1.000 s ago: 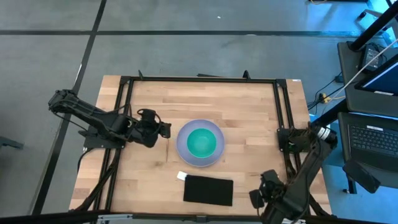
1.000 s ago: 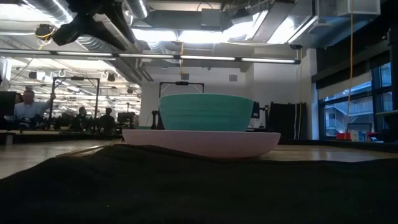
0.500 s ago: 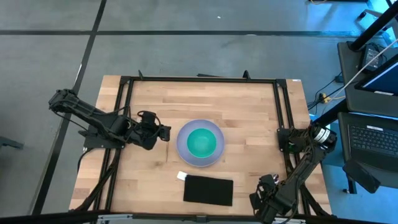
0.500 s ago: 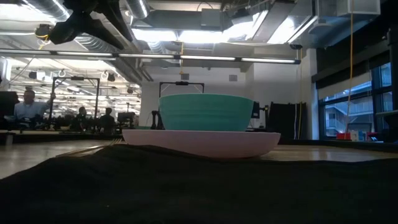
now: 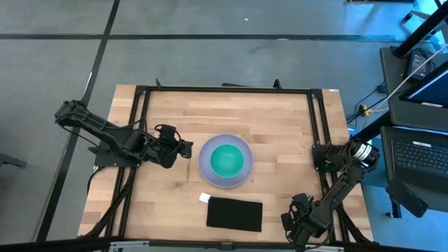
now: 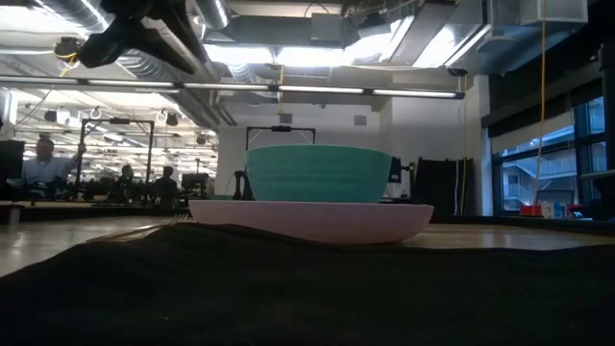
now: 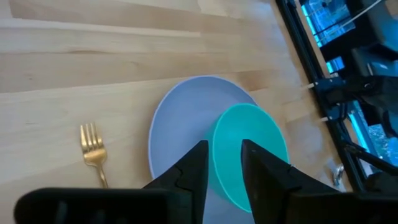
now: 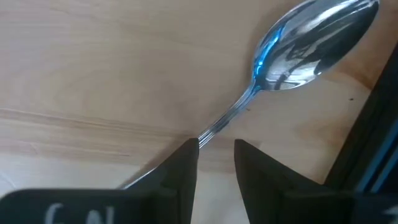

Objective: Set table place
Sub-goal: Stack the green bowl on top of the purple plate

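The left claw (image 5: 183, 148) is held well above the left part of the tabletop (image 5: 273, 115), just beside the plate (image 5: 207, 166), with its fingers (image 7: 194, 167) set narrowly apart and nothing between them. Below it, the gold fork (image 7: 93, 152) lies flat on the wood just beside the plate's left rim, tines pointing away from the wrist camera; this position is judged to be the fork's finished place, which would explain the empty claw. At the centre, the lavender plate carries the teal bowl (image 5: 226, 159), seated squarely inside the rim, so these two items appear already set. In front of the plate a black rectangular mat (image 5: 234, 214) lies flat, with a small white tag (image 5: 204, 198) at its left corner. At the right front corner the right claw (image 5: 292, 225) is lowered close to the tabletop, fingers (image 8: 185, 163) slightly parted on either side of the handle of the silver spoon (image 8: 298, 46), which lies near the black frame rail (image 8: 373, 143). Whether the handle is gripped cannot be told. The spoon is well apart from the plate, so its transfer to the plate's right side is judged to be the step in hand.
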Tool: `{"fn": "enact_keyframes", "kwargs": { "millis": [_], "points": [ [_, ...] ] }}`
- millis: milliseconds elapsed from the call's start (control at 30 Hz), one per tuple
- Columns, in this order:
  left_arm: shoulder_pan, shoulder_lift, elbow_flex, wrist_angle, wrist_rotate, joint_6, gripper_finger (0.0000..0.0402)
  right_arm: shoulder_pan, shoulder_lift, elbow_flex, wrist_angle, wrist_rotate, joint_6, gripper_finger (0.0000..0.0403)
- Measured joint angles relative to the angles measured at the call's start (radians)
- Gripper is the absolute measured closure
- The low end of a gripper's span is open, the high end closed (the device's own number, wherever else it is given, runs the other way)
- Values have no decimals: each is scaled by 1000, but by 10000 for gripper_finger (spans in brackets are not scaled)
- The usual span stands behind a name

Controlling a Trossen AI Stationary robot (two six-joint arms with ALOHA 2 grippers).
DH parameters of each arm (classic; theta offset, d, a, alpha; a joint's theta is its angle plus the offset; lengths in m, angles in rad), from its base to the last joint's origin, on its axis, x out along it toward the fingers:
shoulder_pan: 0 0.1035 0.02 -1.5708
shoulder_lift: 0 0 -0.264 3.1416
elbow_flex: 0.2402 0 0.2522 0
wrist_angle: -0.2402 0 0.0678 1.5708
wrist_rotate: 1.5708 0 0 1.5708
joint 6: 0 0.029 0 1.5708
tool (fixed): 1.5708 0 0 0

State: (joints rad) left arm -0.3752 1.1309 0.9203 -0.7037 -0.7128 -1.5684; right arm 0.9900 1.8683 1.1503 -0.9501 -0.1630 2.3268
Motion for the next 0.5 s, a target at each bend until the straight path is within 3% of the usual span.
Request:
{"fn": "enact_keyframes", "kwargs": {
  "millis": [500],
  "points": [
    [0, 0, 0, 61, 0, 7, 316, -13, 0, 63, -48, 42, 4, 292]
  ]
}}
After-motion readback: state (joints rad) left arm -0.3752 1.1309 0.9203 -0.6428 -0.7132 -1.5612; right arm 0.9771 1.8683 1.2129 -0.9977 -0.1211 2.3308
